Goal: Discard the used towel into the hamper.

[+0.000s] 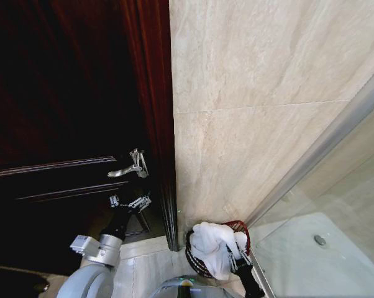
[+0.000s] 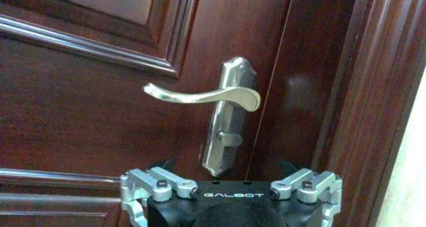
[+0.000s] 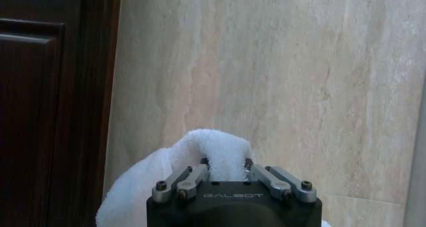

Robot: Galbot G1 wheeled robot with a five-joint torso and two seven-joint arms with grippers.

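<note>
The used towel, white and bunched, sits on top of the hamper, a low dark reddish-brown open-weave basket on the floor in the corner by the tiled wall. My right gripper is shut on the towel's upper fold; the right wrist view shows its fingertips pinching the towel from both sides. I cannot tell whether the towel rests in the hamper or hangs just over it. My left gripper is open, raised just below the door handle and holding nothing.
A dark wooden door with a silver lever handle stands at the left, its frame meeting the beige tiled wall. A glass shower screen and white shower tray close off the right.
</note>
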